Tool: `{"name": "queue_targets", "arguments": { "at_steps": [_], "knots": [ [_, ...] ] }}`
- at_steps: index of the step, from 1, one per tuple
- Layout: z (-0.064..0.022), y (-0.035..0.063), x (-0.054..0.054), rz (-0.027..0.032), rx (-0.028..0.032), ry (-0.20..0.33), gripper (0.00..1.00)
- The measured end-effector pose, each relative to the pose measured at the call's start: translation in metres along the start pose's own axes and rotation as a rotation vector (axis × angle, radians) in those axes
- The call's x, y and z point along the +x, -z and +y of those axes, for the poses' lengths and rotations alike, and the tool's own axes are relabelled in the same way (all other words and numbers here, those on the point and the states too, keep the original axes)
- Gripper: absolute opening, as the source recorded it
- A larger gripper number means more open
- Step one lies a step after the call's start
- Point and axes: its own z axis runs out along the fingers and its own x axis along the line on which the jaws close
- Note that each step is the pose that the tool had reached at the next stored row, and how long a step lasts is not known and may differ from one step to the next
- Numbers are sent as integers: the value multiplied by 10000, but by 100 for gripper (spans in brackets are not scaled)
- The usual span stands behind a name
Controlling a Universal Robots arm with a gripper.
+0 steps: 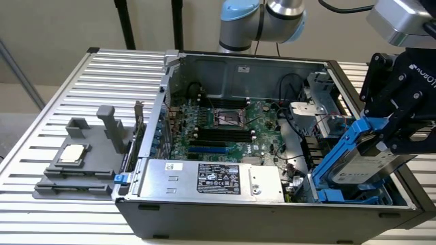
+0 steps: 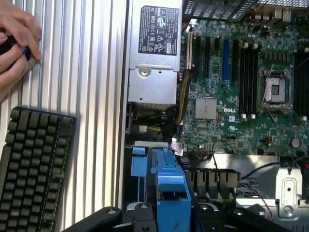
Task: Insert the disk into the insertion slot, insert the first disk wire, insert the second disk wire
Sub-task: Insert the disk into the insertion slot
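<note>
The disk (image 1: 366,166), silver-grey with a white label in a bright blue carrier (image 1: 342,145), leans tilted at the exterior view's right. Its lower end sits in the insertion slot (image 1: 350,196), a grey bay with blue fittings at the near right corner of the open computer case. My black gripper (image 1: 393,133) is shut on the disk's raised upper end. In the wrist view the blue carrier (image 2: 169,181) runs between the gripper's fingers (image 2: 140,215), down toward the slot's blue rail (image 2: 138,171). Thin red and black wires (image 1: 332,122) lie by the bay behind the disk.
A silver power supply box (image 1: 211,178) with a black label fills the case's near side, beside the green motherboard (image 1: 228,127). A grey fixture (image 1: 75,163) stands on the ribbed table at the exterior view's left. A black keyboard (image 2: 31,169) and a person's hands (image 2: 14,38) are beside the case.
</note>
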Motion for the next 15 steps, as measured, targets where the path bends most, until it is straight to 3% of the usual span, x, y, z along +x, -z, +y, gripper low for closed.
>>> {"name": "queue_targets", "arguments": {
  "at_steps": [2, 3, 8, 12, 15],
  "knots": [
    [-1, -2, 0, 0, 0, 6, 34],
    [-2, -2, 0, 0, 0, 9, 41],
    [-12, -4, 0, -2, -2, 26, 41],
    [-88, -3, 2, 0, -2, 27, 41],
    [-100, -5, 2, 1, -2, 27, 41]
  ]
}}
